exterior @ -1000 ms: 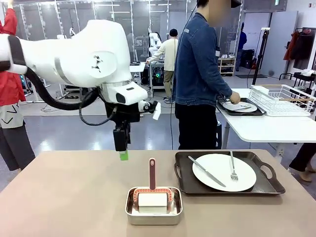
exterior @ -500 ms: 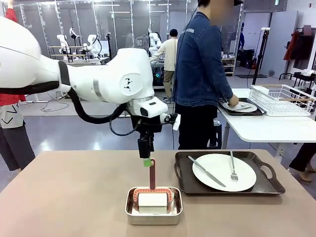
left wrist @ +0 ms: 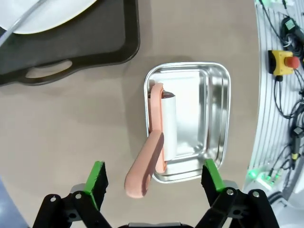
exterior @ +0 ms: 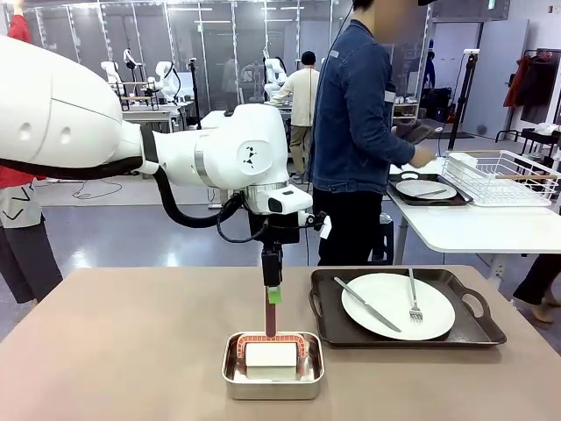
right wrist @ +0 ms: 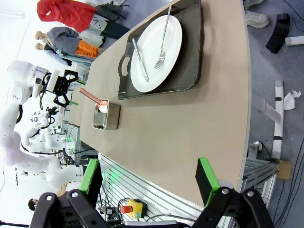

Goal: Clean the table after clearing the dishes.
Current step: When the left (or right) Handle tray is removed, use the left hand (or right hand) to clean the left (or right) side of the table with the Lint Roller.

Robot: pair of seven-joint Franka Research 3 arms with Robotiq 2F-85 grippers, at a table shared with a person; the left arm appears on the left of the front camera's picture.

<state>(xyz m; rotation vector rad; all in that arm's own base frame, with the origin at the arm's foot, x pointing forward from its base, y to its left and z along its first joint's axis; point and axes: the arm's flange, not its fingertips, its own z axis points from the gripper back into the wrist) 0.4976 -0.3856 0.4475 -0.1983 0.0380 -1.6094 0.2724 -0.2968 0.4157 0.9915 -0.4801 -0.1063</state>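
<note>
On the beige table (exterior: 131,351) a white plate (exterior: 390,294) with knife and fork lies on a dark handled tray (exterior: 473,329) at the right. A second plate (exterior: 425,189) on its tray rests on the white side table. My left gripper (exterior: 273,294) hangs open just above the red handle (exterior: 270,317) of a white roller standing in a steel pan (exterior: 232,377). In the left wrist view the handle (left wrist: 145,171) lies between the spread fingers of the left gripper (left wrist: 154,176), untouched. My right gripper (right wrist: 148,176) stands open beyond the table's edge, well short of the plate (right wrist: 152,47).
A person in a denim jacket (exterior: 351,114) stands at the far side, turned toward the white table with a wire rack (exterior: 500,175). The left half of the beige top is bare. A yellow stop-button box (left wrist: 282,61) sits on the frame beside the table.
My left arm has swung right and come down from the table's left-middle to just over the roller handle. The person's hands have lifted off the tray on the white table.
</note>
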